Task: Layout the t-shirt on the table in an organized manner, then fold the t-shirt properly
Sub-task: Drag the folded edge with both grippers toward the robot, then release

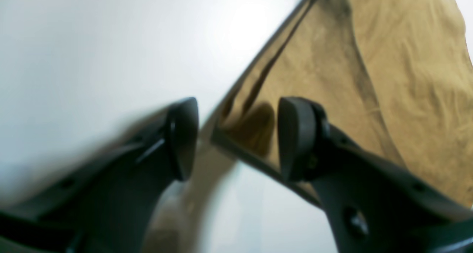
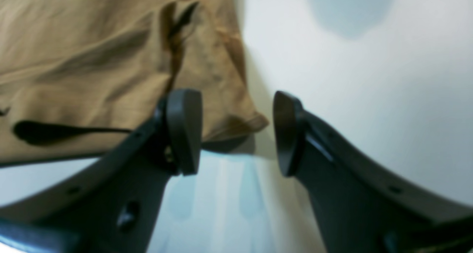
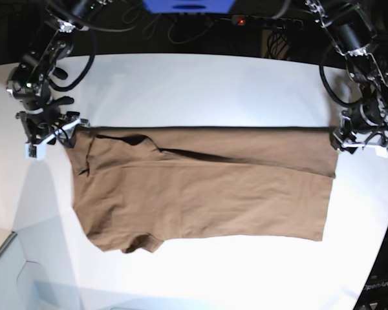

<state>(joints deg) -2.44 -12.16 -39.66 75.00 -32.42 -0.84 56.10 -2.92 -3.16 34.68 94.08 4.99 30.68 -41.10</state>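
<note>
Base view: t-shirt [image 3: 207, 187] corners hidden behind arms.

plain brown t-shirt [image 3: 207, 194], glossy white table [image 3: 200, 90]

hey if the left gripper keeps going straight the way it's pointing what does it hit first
Most likely the corner of the t-shirt, which lies right between the open fingers of the left gripper, with the table just under it. Depth is blurry.

Dark bkgd behind, blue panel [image 3: 191, 5] top ctr, cables [image 3: 181, 26] nearby.
</note>
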